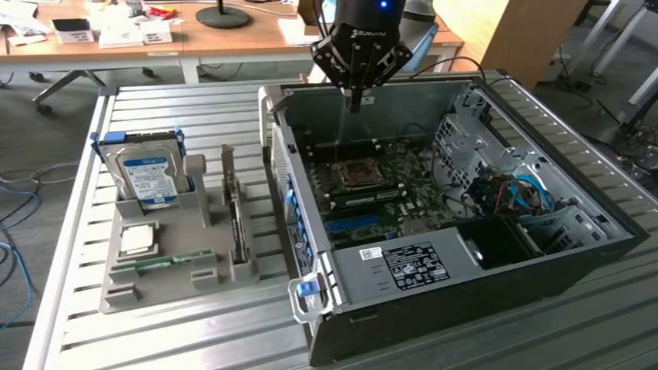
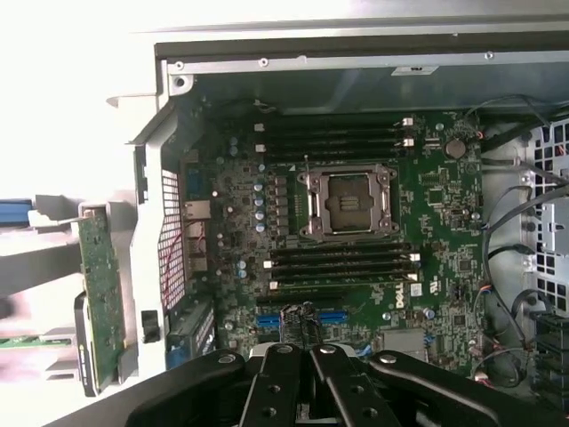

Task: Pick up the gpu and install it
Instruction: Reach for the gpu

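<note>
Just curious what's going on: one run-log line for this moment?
gripper: shut, empty, above open computer case | gpu: upright in grey holder, not picked

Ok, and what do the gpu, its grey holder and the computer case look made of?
The gpu: green circuit board, likely lacquered fibreglass laminate, speckled with small components. The grey holder: matte, uniform grey, blocky; probably plastic, moulded or printed. The computer case: sheet metal, dull bare grey inside with punched vents, black-coated outside.
</note>
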You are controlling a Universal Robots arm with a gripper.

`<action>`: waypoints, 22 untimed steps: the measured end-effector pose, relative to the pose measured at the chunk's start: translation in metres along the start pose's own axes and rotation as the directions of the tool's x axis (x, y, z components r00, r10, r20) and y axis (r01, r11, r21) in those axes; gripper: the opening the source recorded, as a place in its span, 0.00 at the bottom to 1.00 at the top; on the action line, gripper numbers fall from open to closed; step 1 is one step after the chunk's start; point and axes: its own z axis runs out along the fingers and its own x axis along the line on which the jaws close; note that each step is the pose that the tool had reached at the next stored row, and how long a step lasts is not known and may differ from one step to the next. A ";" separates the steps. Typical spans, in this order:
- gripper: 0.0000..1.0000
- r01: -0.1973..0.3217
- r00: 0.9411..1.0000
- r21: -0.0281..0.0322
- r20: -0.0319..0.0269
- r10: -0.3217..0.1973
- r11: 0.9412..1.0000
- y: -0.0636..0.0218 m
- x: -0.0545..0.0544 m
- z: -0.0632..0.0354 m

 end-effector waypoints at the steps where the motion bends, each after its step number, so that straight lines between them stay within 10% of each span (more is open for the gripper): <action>1: 0.11 0.000 1.000 0.000 0.000 0.000 1.000 -0.0001 0.001 0.0000; 22: 0.11 0.000 1.000 0.000 0.000 0.000 1.000 -0.0029 0.039 -0.0008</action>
